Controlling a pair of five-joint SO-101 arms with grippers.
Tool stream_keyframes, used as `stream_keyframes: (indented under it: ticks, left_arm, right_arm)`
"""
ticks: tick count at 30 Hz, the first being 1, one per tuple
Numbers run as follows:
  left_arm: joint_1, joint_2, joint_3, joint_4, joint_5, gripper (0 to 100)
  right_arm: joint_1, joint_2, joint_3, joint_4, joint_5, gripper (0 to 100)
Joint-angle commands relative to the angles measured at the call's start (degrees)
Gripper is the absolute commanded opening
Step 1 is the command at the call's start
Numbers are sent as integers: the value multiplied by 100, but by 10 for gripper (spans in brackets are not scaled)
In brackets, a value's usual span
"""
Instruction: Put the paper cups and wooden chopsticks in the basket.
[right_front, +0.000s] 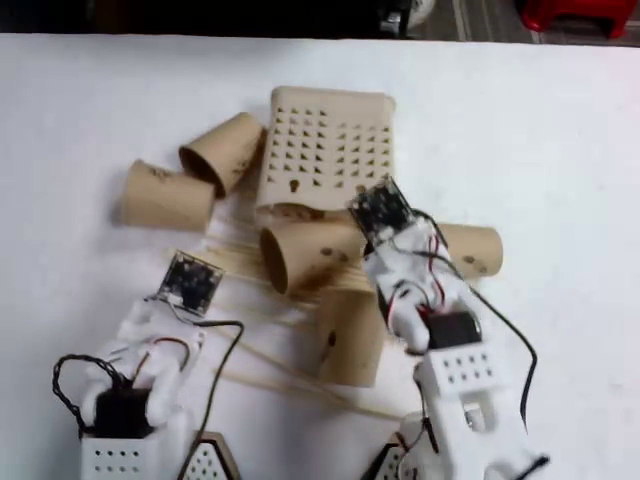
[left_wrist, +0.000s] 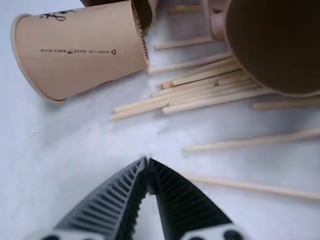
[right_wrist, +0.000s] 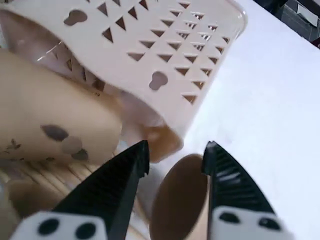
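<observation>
Left gripper (left_wrist: 147, 162) closed, empty, above table (left_wrist: 60, 140) near chopsticks (left_wrist: 200, 92); right gripper (right_wrist: 175, 152) open at cup (right_wrist: 182, 200) mouth, just beside basket (right_wrist: 165, 55).

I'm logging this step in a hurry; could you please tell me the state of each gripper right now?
Left gripper: shut, holding nothing.
Right gripper: open, close to a paper cup by the basket.

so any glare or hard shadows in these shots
High view: flat, even light, the white table bright, no hard shadows. Left wrist view: faint soft shadows beside the chopsticks. Right wrist view: shade under the basket rim, next to the paper cup.
</observation>
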Motion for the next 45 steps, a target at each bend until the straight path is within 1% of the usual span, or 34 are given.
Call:
stream_keyframes:
  ticks: [1, 10, 12, 15, 16, 17, 19, 25, 33, 38, 42, 45]
  left_arm:
    - [-48, -4, 44, -343, -53, 27]
    - [-48, -4, 70, -369, -53, 27]
    - [-48, -4, 70, -369, -53, 27]
    - [-48, -4, 70, -369, -53, 27]
    - [-48, -4, 70, -369, -53, 27]
    - [-48, -4, 70, -369, -53, 27]
    - [-48, -4, 70, -369, -53, 27]
    - [-48, -4, 70, -369, -53, 27]
    - [-48, -4, 70, -369, -53, 27]
    - [-48, -4, 70, -369, -53, 27]
    - [-48, -4, 70, -360, -53, 27]
    - [-48, -4, 70, -360, -53, 27]
  right_arm:
    - [-13, 769, -615, -356, -62, 187]
    - [57, 2589, -1644, -901, -70, 180]
    - [57, 2844, -1855, -901, -70, 133]
    - [66, 3011, -2119, -866, -70, 9]
    - [101, 3011, -2154, -848, -70, 21]
    - [145, 3002, -2198, -752, -70, 34]
    - [215, 2879, -2330, -514, -70, 15]
    - [470, 1982, -2796, 637, -70, 19]
    - [470, 743, -3684, 2141, -70, 19]
    - [479, 831, -4475, 2818, -70, 19]
    - [497, 1270, -4958, 3099, -70, 19]
    - [655, 1745, -5380, 3275, -70, 19]
